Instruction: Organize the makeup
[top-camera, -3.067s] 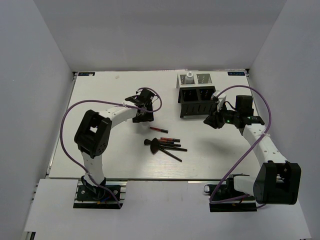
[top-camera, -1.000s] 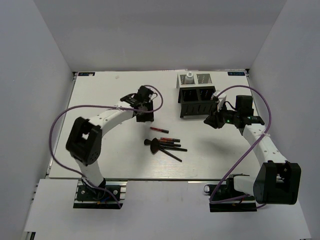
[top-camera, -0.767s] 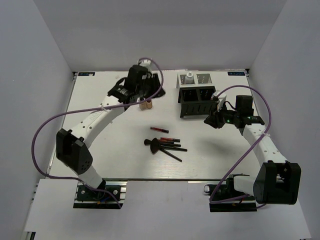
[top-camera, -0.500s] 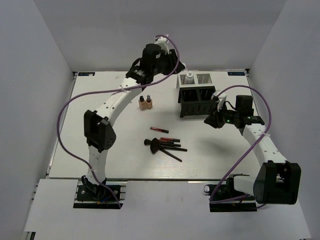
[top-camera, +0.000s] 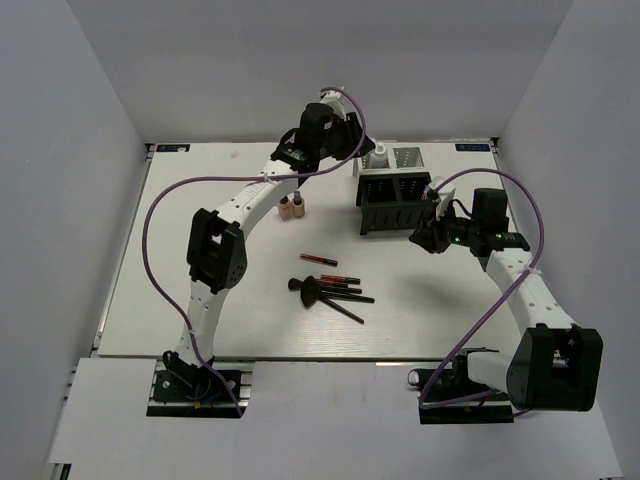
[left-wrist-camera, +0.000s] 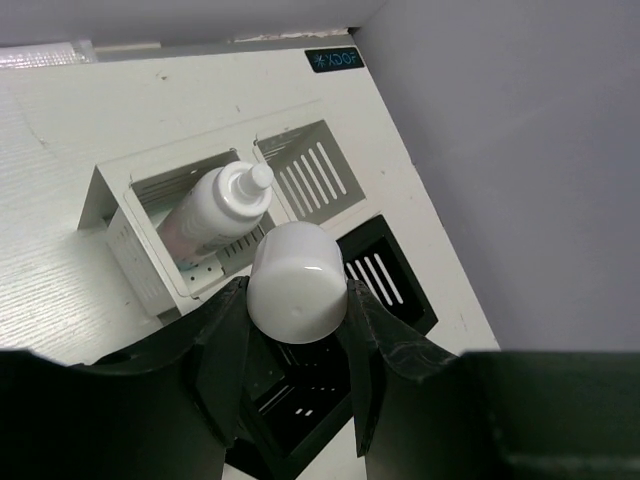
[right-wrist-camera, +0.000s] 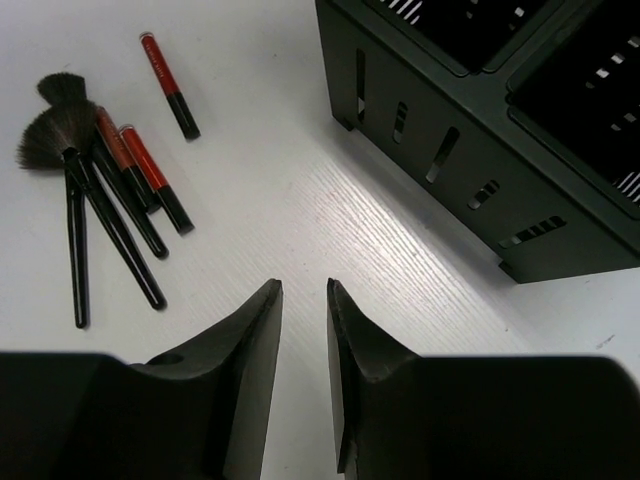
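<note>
My left gripper (top-camera: 343, 140) (left-wrist-camera: 296, 290) is shut on the tiny white jar (left-wrist-camera: 297, 280) and holds it above the organizer box (top-camera: 392, 203), over a black compartment (left-wrist-camera: 392, 262). The white-capped bottle (top-camera: 379, 157) (left-wrist-camera: 215, 208) leans in the box's back left white compartment (left-wrist-camera: 112, 185). Two tan dark-capped bottles (top-camera: 291, 207) stand left of the box. Red and black pencils (top-camera: 338, 279) (right-wrist-camera: 150, 172) and black brushes (top-camera: 312, 291) (right-wrist-camera: 72, 190) lie mid-table; one pencil (top-camera: 318, 259) (right-wrist-camera: 170, 98) lies apart. My right gripper (top-camera: 424, 233) (right-wrist-camera: 303, 288) hovers open a little and empty, right of the box's front.
The box has white compartments at the back and black ones (right-wrist-camera: 480, 150) at the front. Grey walls close in the table on three sides. The left arm's cable (top-camera: 170, 200) loops over the table's left half.
My left arm rose from beside the tan bottles and swung back and right, carrying the white jar to above the box. The right arm has not moved.
</note>
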